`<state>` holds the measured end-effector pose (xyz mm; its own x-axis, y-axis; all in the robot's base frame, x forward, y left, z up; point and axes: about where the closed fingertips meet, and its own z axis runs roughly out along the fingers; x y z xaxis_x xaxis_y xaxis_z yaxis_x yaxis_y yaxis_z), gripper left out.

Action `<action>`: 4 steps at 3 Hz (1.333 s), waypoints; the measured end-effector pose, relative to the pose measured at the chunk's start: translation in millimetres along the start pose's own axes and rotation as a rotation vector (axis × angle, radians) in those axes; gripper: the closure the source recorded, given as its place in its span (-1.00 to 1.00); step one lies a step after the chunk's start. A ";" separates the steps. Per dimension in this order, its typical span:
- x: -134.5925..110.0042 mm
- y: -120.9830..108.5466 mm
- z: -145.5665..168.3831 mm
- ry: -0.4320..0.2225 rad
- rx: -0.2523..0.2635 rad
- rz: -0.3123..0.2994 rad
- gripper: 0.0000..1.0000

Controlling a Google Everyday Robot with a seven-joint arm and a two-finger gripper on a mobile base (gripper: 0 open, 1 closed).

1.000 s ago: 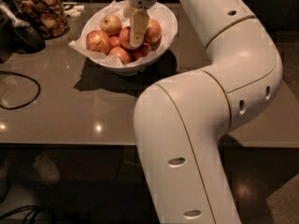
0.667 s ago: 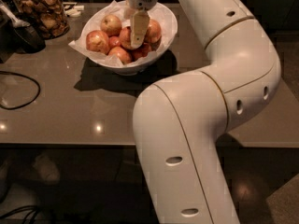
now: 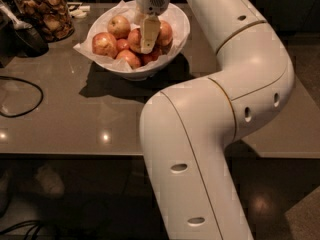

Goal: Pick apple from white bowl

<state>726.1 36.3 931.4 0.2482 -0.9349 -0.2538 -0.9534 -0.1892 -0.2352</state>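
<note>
Camera view shows you the gripper [image 3: 148, 45] hanging straight down into the white bowl [image 3: 160, 66], right against the red-orange apple [image 3: 165, 33] nested among other apples [image 3: 104, 44] on crumpled paper [image 3: 84, 47], presumably lined up for a grasp, though you cannot tell whether it has closed.

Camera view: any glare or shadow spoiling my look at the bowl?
Camera view: dim overall; small light glints near the table front edge; the white bowl throws a dark shadow on its near side; the gripper, down among its apples, is well lit.
</note>
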 end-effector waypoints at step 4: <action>2.8 -3.5 7.6 0.004 -0.007 0.003 -0.14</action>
<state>731.5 36.6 924.4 0.2448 -0.9367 -0.2502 -0.9552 -0.1888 -0.2278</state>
